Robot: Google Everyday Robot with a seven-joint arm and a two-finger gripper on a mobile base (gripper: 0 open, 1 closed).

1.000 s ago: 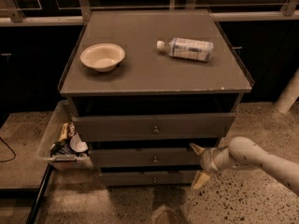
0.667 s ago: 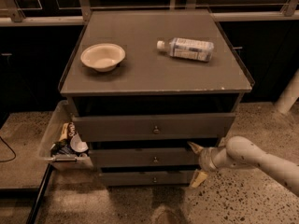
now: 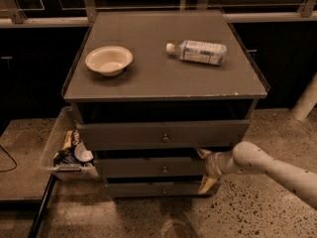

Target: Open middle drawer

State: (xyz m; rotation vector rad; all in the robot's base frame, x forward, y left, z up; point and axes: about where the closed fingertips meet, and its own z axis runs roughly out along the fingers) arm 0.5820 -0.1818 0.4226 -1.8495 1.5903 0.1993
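You have three grey flat drawer fronts (image 3: 124,134), the middle drawer (image 3: 143,167) among them. Three small round knobs (image 3: 165,138), one apiece. On top: one cream round bowl (image 3: 109,60), one clear plastic bottle (image 3: 198,51). One clear plastic bin (image 3: 51,144) at left. One white arm (image 3: 277,170). One gripper (image 3: 204,169), at the middle drawer's right end, fingers spread.
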